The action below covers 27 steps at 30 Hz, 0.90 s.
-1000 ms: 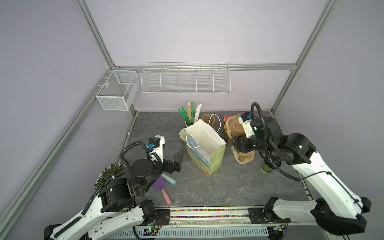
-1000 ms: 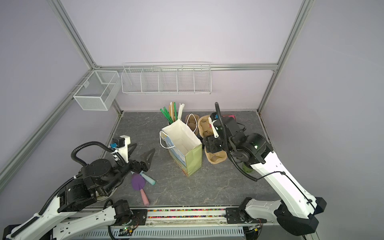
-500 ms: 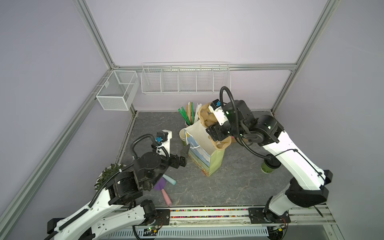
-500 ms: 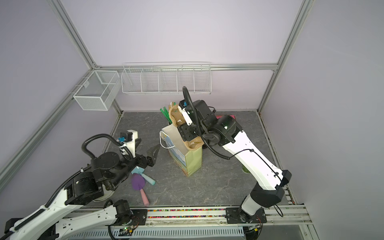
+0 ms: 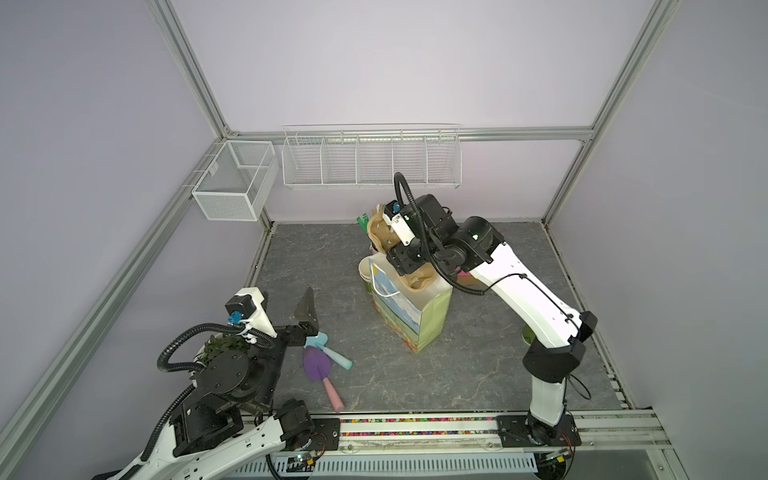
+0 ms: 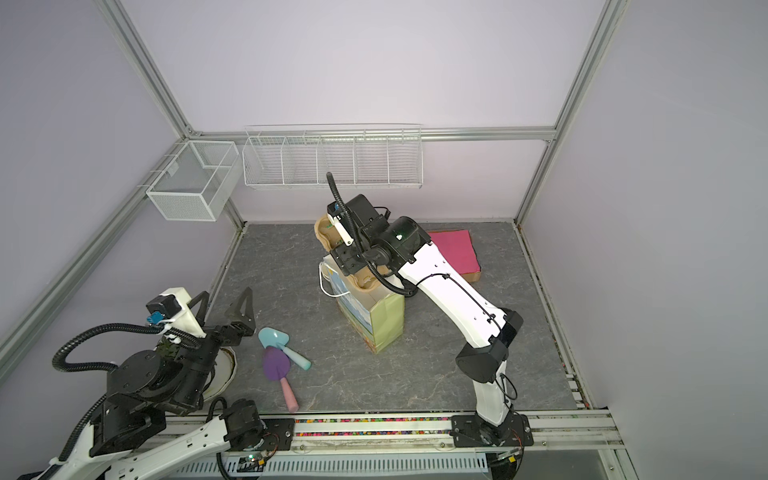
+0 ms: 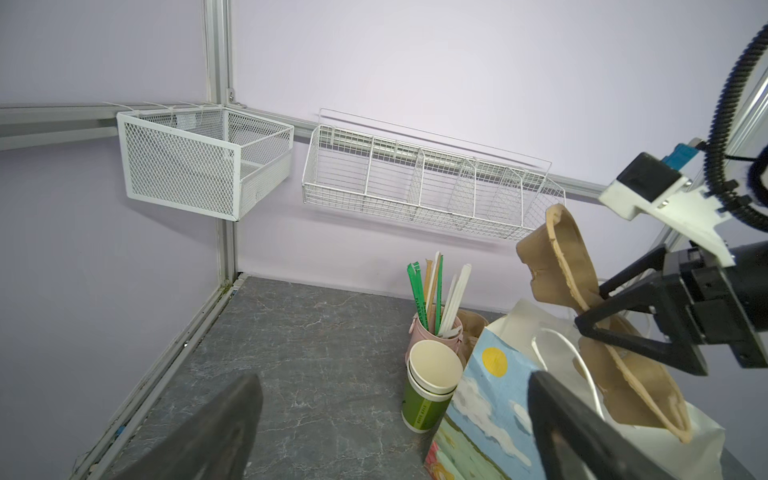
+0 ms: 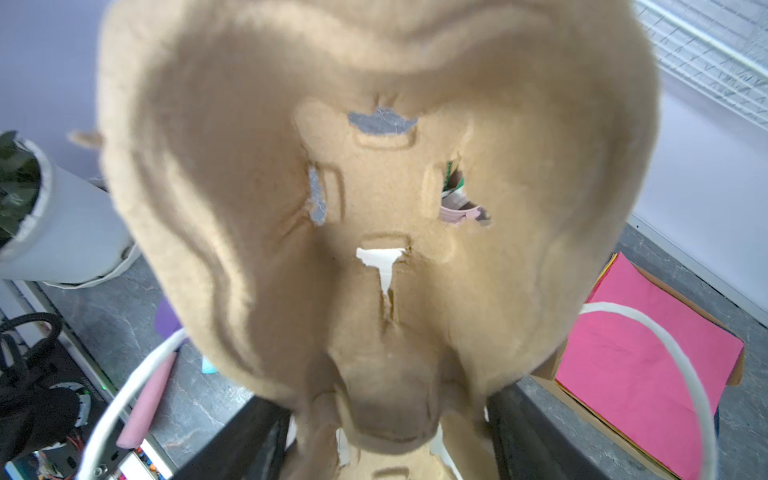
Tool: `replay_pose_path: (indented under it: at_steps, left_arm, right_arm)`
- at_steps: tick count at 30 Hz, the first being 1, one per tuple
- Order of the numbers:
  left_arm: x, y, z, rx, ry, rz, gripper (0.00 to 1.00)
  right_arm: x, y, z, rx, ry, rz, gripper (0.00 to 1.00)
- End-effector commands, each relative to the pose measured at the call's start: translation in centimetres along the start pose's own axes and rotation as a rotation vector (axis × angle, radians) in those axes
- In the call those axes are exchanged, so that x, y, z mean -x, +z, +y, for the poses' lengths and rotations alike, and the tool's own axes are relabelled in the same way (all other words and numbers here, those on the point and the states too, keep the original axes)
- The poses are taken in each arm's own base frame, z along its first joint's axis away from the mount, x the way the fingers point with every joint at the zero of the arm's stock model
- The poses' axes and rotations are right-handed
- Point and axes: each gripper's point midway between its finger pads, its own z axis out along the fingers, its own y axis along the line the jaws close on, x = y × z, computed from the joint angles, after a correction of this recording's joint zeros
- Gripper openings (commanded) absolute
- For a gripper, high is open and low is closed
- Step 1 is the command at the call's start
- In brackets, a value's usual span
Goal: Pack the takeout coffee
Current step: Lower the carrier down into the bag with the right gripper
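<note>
The right gripper (image 7: 590,309) is clamping a brown moulded-pulp cup carrier (image 7: 561,257) at the mouth of a printed paper bag (image 5: 432,320). The left gripper (image 6: 222,309) is hovering, jaws spread.

The left arm (image 5: 232,374) and right arm (image 5: 528,299) share one build: white shells on the long links, black housings at the joints. A ribbed black hose (image 7: 715,153) loops off each wrist, beside a white bracket (image 5: 259,318) carrying a black camera (image 5: 240,308) with a blue plug. The right arm has a thin black wire (image 5: 518,275) along its white link and a green light (image 5: 474,237). The jaws are black triangular frames.
</note>
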Motion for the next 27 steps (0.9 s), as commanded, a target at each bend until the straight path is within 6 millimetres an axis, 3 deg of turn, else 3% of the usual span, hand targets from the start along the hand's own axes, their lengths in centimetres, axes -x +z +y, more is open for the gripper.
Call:
replay_pose_path:
  at_steps: [1, 14, 27]
  left_arm:
    - [0.3, 0.1, 0.5, 0.039, 0.011, -0.012, 0.99]
    - [-0.1, 0.3, 0.1, 0.031, 0.041, 0.002, 0.99]
    - [-0.3, 0.5, -0.2, 0.028, 0.056, 0.008, 0.99]
  right_arm:
    - [-1.1, 0.8, -0.2, -0.019, -0.036, 0.044, 0.74]
    - [-4.6, 2.9, -0.8, -0.045, -0.028, 0.165, 0.74]
    - [-6.4, 2.6, -1.3, -0.065, 0.014, 0.241, 0.73]
